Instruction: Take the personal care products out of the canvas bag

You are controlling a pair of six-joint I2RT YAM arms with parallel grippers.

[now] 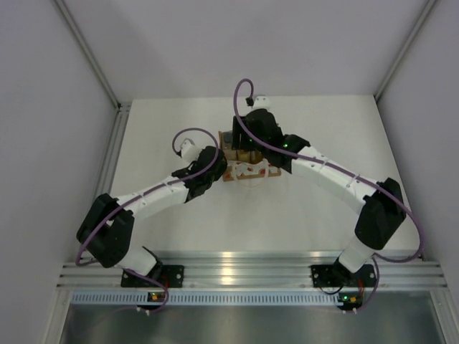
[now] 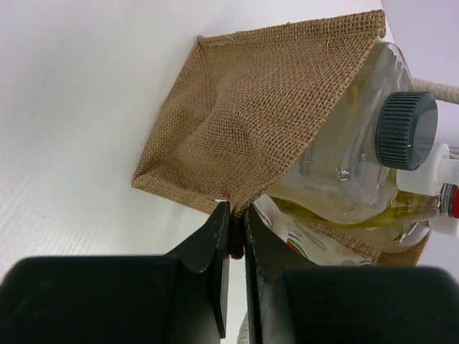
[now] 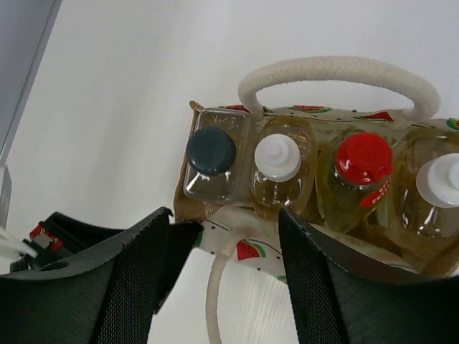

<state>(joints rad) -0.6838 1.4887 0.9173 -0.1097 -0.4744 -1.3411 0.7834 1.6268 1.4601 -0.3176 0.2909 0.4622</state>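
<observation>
Pinching a thin fold of weave at the 7 o'clock corner of the canvas bag [image 2: 258, 107], the left hand [image 2: 235, 215] has its fingers pressed almost together. That small bite looks like the weak link: if a bottle drags on the cloth as it rises, the fold could slip free and the whole bag lift or tip on the bench [image 1: 287, 215]. The right hand [image 3: 226, 218] hangs spread wide and empty over the open top. Its likeliest troubles, I judge, are a finger hooking the slack near handle [image 3: 214, 287], drooping toward 6 o'clock between the fingers, or a finger jamming between neighbours, since the four bottles stand shoulder to shoulder. Glossy walls could also slide from a shallow grip. In the right wrist view the row runs 9 to 3 o'clock: a clear squarish bottle [image 3: 211, 154] with dark grey cap, an amber bottle [image 3: 278, 159] with white cap, a yellow bottle [image 3: 363, 161] with red cap, and a second amber bottle [image 3: 445, 183], white-capped, partly cut off. All stand upright inside the tan bag, its far handle [image 3: 337, 70] arching at 12 o'clock, its white front panel [image 3: 247, 247] marked in red. The bag sits mid-bench, at 12 o'clock from the arm bases.
</observation>
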